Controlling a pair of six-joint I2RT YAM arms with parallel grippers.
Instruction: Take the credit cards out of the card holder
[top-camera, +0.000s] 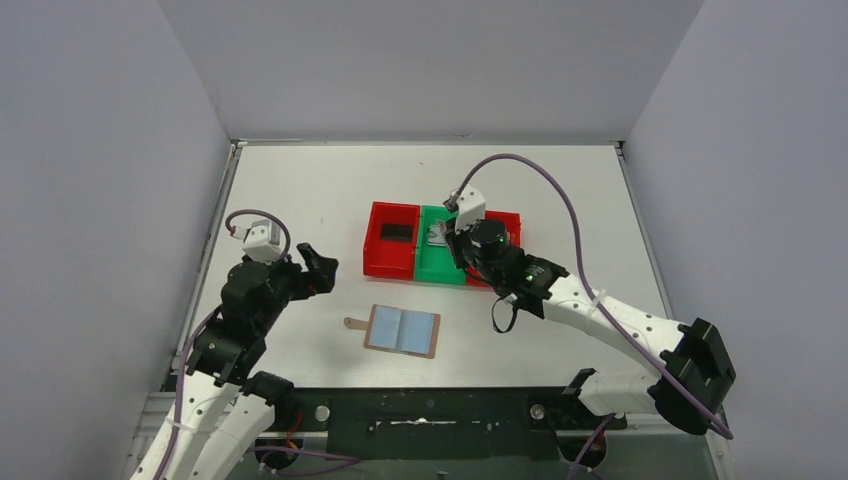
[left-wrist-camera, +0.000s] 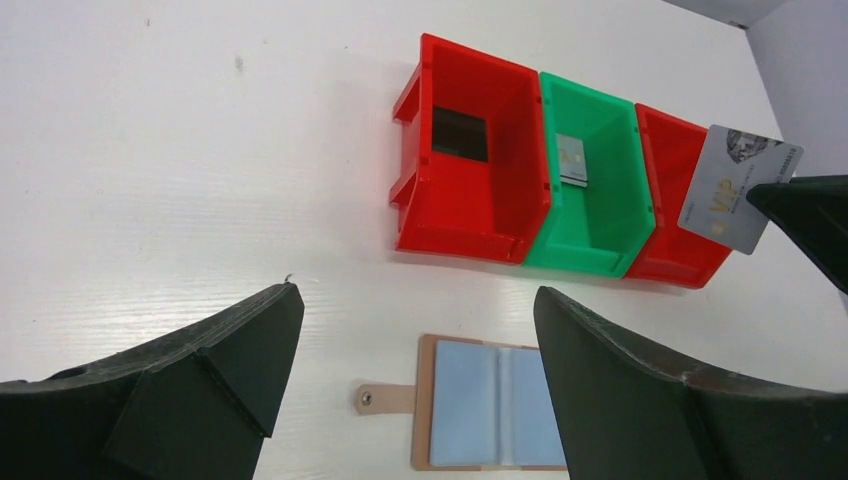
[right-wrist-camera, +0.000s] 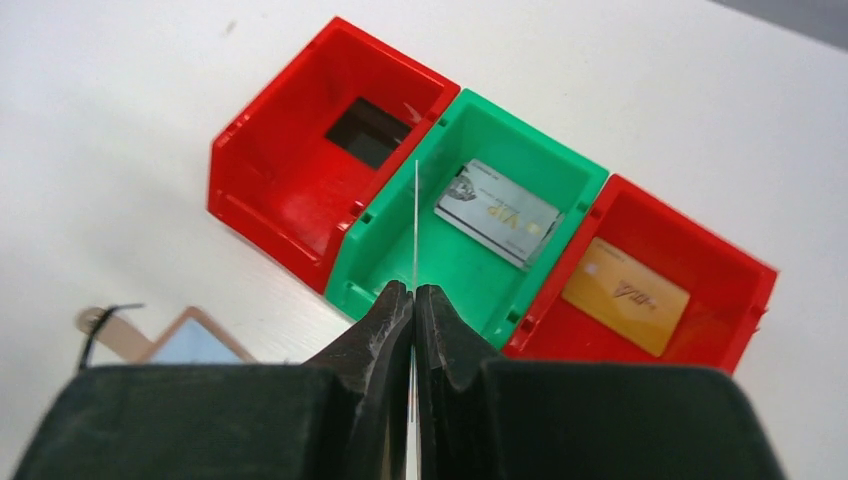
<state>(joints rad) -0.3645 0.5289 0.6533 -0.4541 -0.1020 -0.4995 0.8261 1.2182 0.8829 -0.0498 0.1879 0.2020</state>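
Note:
The card holder (top-camera: 402, 330) lies open and flat on the table, tan with a grey-blue lining (left-wrist-camera: 480, 400) and its strap tab to the left. My left gripper (left-wrist-camera: 417, 295) hovers open to the left of it and a little behind, left of the bins (top-camera: 315, 265), with nothing between the fingers. My right gripper (right-wrist-camera: 413, 290) is shut on a silver-grey credit card (left-wrist-camera: 735, 185), seen edge-on (right-wrist-camera: 414, 230) above the green bin (top-camera: 452, 237). A black card (right-wrist-camera: 368, 132) lies in the left red bin, another silver card (right-wrist-camera: 497, 213) in the green bin, and a gold card (right-wrist-camera: 625, 295) in the right red bin.
Three small bins stand in a row at mid-table: red (top-camera: 380, 262), green (top-camera: 440, 272), red (top-camera: 512, 222). Grey walls enclose the table on three sides. The right arm reaches in from the lower right, its purple cable looping over the table.

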